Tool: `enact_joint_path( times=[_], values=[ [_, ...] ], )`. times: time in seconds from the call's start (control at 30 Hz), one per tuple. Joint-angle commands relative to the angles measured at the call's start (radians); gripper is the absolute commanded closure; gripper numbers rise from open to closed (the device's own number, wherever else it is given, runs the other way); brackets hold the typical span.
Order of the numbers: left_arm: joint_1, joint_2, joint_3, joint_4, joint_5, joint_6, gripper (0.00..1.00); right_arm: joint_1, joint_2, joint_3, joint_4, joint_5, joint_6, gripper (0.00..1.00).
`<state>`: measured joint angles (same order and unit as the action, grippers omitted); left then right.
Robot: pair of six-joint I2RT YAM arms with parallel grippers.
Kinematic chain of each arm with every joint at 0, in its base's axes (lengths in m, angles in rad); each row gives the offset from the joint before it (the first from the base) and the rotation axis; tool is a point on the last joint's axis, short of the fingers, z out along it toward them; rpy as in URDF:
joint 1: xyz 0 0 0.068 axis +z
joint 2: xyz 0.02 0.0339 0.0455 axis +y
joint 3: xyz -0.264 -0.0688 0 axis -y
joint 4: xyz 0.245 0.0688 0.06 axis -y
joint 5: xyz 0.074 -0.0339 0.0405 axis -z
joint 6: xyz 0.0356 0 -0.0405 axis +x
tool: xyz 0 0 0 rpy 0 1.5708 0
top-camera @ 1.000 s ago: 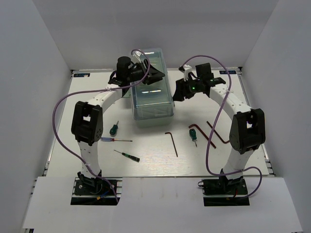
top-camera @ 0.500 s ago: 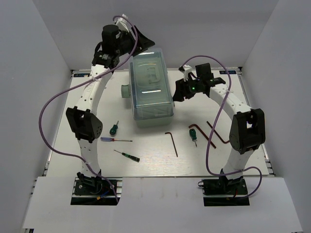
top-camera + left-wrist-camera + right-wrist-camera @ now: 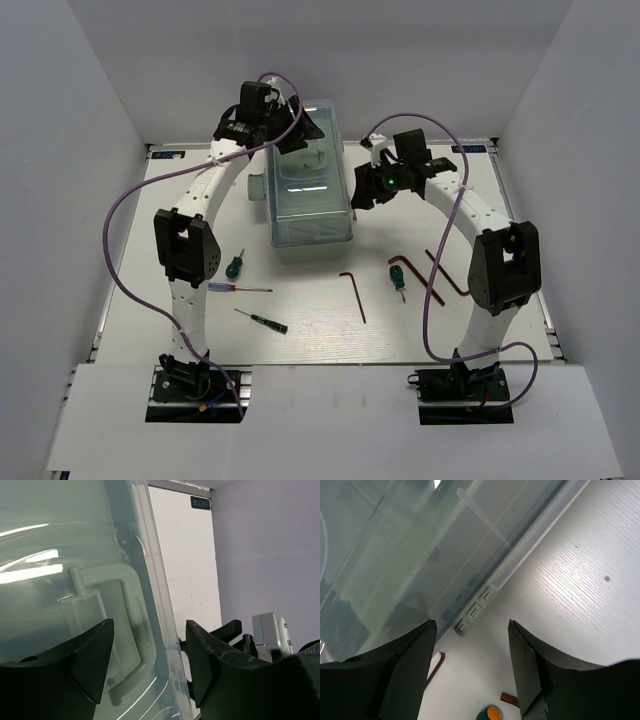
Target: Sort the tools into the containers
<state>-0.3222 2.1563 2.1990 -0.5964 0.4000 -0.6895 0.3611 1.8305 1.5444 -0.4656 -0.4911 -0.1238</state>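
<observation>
left arm (image 3: 213, 187) dropped back over toolbox (image 3: 312, 215) lid; left fingers (image 3: 95, 655) well open, empty. right fingers (image 3: 410, 660) open, empty, at toolbox's 3 o'clock.

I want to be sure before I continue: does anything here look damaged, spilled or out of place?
Nothing looks damaged or spilled. The toolbox stands closed, and the screwdrivers and hex keys lie loose on the table in front of it, not yet sorted.

Bright even light, glare streaks on toolbox lid (image 3: 45, 550); wrist-view fingers (image 3: 90, 660) dark, blurred
</observation>
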Motion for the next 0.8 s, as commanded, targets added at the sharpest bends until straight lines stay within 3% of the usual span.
enact_joint_path(
  times=[0.0, 0.43, 0.77],
  values=[
    [-0.006, -0.047, 0.008, -0.009, -0.012, 0.03, 0.31, 0.044, 0.018, 0.056, 0.007, -0.021, -0.01, 0.34],
    [-0.015, -0.029, 0.068, -0.175, -0.116, 0.116, 0.3, 0.087, 0.029, 0.06, 0.008, 0.008, -0.014, 0.34],
    [-0.058, 0.042, 0.126, -0.232, -0.105, 0.189, 0.29, 0.111, 0.036, 0.062, 0.005, 0.063, -0.016, 0.34]
  ],
)
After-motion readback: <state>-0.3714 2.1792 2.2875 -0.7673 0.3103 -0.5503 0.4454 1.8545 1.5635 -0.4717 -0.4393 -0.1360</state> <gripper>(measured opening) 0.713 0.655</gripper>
